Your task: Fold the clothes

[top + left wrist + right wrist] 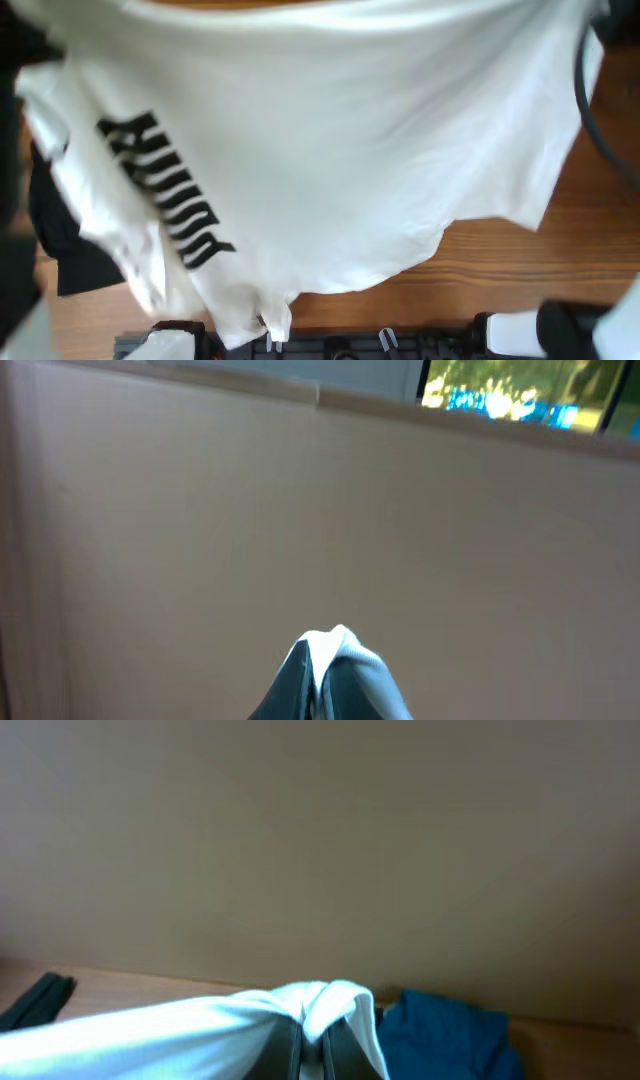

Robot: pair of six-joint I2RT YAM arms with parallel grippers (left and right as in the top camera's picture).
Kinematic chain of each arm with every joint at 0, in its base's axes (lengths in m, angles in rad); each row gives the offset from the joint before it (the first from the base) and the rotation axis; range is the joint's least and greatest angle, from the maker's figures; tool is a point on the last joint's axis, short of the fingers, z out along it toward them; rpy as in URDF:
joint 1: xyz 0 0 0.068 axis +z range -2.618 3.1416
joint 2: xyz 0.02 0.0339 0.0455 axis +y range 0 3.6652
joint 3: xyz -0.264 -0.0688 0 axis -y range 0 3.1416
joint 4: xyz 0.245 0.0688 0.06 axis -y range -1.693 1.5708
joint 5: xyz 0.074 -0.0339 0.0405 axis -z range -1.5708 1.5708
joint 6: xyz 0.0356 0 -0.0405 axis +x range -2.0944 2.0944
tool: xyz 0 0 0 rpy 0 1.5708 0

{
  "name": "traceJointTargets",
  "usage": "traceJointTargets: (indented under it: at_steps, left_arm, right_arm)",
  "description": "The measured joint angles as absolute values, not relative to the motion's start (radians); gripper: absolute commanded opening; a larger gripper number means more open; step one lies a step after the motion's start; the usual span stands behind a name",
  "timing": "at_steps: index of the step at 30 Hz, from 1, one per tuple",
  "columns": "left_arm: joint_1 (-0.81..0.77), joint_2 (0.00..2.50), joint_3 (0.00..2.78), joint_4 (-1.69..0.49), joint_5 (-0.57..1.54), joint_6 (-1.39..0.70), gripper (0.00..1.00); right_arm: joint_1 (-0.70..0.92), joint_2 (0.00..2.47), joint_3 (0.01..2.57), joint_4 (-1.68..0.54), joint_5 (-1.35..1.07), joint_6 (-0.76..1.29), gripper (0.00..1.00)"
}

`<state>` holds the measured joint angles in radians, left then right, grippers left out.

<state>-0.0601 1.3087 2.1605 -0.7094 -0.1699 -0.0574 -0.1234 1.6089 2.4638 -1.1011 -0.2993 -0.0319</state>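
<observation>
Nearest the lens: white T-shirt (340,150), held up off the table and spread so wide that it fills most of the overhead view.
Print: black striped block (165,190), running on a slant down the shirt's left part.
Long axis: the stretched edge runs left to right, from one arm to the other; its far edge passes out of the top of the overhead view, the loose edge hangs toward the robot's base.
Left gripper (322,685): fingers together, clamped on a pinch of white cloth that rises just above the tips.
Right gripper (315,1050): fingers together, clamped on a white fold; the cloth stretches away to the left of that view.
Which edge is held: cannot tell, hem or shoulders.
Nearer arm: neither; each holds one end, so the shirt lies between the two and below them.
Left end: bunched and crumpled, hanging over the black garment (70,250); touching or just above it, cannot tell.
Right end: smoother, with bare wooden table (560,270) under it.
Coming move, as judged: both arms lower together, keeping the stretched edge level, so the cloth lies flat.
Risk, as judged: the bunched left end drags the black garment.
Beyond: dark cable (590,110) at the right; blue cloth (450,1035) beside the right fingers.
</observation>
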Motion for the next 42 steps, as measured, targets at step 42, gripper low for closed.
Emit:
traceJointTargets:
  at_steps: [42]
  left_arm:
    - [-0.023, 2.003, 2.386, -1.425, -0.043, -0.138, 0.04]
  right_arm:
    - [-0.098, 2.14, 2.41, -1.298, -0.52, -0.061, 0.04]
